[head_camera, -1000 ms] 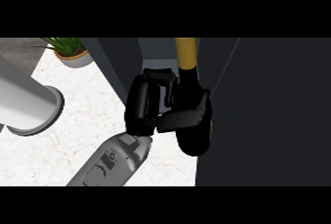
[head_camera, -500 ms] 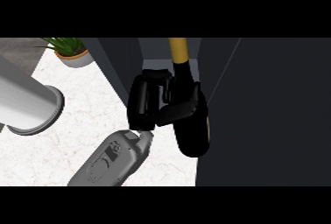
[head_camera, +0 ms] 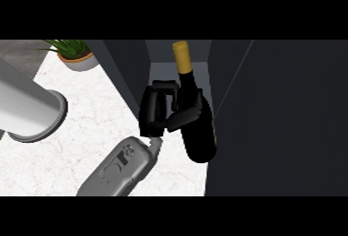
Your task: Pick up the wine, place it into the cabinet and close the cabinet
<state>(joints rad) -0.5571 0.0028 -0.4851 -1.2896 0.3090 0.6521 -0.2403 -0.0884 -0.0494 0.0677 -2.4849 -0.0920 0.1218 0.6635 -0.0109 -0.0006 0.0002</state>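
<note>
Left hand curled around wine

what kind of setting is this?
Most likely a kitchen counter: a pale marbled countertop, a dark cabinet with a wine bottle held in its opening by the hand, and a potted plant at the back.

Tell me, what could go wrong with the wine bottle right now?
The wine bottle is tilted, gripped by one hand between the dark cabinet walls. The gap looks narrow, so its gold top could bump a wall going in. It could also tip over if let go while leaning. The cabinet door stands right beside the hand, so closing it too soon might catch the arm.
</note>
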